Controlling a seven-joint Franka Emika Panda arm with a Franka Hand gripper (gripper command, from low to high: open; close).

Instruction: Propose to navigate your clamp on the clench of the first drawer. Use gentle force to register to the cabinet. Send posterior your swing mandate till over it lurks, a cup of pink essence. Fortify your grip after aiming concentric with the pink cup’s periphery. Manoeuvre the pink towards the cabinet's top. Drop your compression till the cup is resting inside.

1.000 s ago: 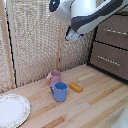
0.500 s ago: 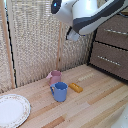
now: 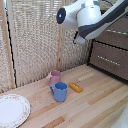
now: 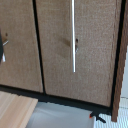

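The dark brown cabinet (image 3: 111,50) stands at the exterior view's right, its drawer fronts carrying slim silver handles (image 3: 107,60). My white arm reaches in from the upper right. The clamp (image 3: 79,39) hangs in the air to the left of the cabinet, its fingers too small to read. A drawer front (image 4: 95,55) with its silver clench (image 4: 73,35) fills the wrist view; no fingers show there, and I cannot tell which drawer it is. The pink cup (image 3: 54,76) stands upright on the wooden table, well below the clamp, right behind a blue mug (image 3: 60,91).
A small orange block (image 3: 76,87) lies beside the blue mug. A white patterned plate (image 3: 11,110) sits at the exterior view's front left. A pale reed screen (image 3: 35,40) backs the wooden table (image 3: 95,100).
The arm has shifted slightly towards the cabinet at the exterior view's right. The cups, block and plate have not moved.
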